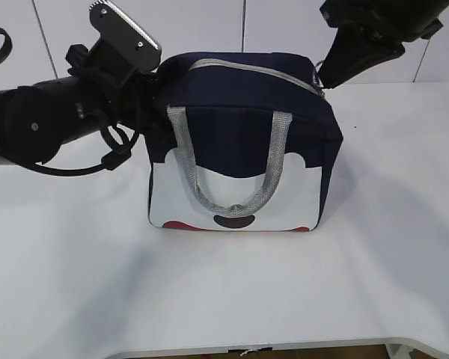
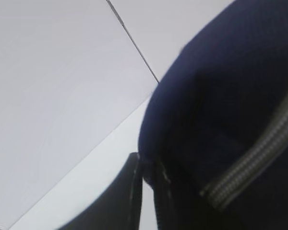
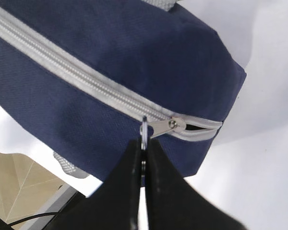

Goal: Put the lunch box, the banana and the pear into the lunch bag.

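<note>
At the right end of the lunch bag's top, the metal ring pull stands pinched edge-on between the right gripper's jaws, which are clamped together on it. The slider sits almost at the end of the grey zipper, with only a short gap of track open beyond it; the rest of the teeth run closed along the bag's long axis, away from those jaws toward the bag's left end. The bag looks all but zipped up, so any further travel of the pull lies along that line. The left gripper is at the opposite, left end, its jaws nearly together with navy fabric at the tips; whether they truly hold a fold I cannot tell. The right arm is plainly the one at the pull. The bag stands upright on the white counter, handles hanging down its front panel. No lunch box, banana or pear shows anywhere; presumably they are inside. White wall panels stand behind.
</note>
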`<state>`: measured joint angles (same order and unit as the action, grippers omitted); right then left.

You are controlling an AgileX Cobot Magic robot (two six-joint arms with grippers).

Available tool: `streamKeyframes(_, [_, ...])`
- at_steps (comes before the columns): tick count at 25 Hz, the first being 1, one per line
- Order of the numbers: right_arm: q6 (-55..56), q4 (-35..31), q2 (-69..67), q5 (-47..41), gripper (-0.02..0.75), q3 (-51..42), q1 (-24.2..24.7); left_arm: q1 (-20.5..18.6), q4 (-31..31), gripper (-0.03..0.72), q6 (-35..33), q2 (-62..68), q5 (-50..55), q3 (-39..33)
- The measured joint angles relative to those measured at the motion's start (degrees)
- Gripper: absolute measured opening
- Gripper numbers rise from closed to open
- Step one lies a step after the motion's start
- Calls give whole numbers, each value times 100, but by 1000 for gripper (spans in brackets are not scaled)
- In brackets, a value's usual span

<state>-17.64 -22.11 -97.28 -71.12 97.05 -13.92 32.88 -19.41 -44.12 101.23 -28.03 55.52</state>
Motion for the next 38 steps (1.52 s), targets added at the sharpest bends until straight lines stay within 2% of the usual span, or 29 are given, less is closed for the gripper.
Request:
streamKeyframes(5, [38, -15, 10, 0, 18, 0, 0, -136, -170, 185, 11, -275, 392, 0])
streamKeyframes(9, [104, -37, 10, 0, 18, 0, 0, -414, -364, 269, 22, -612, 748, 0])
streamKeyframes(15, [177, -60, 12, 0, 18, 0, 0, -757, -426, 286, 44, -1269, 1834, 0])
streamKeyframes(29, [443, -60, 78, -22, 18, 156, 0, -772, -426, 295, 179, -2435, 3419, 0])
streamKeyframes(33, [468, -60, 78, -31, 18, 157, 0, -726, -426, 299, 128, -2578, 4195, 100])
streamKeyframes(35, [480, -60, 78, -35, 18, 164, 0, -596, -675, 311, -219, -2592, 4638, 205])
streamKeyframes(38, [480, -60, 78, -35, 18, 164, 0, -401, -1664, 324, -1553, -2595, 5277, 412])
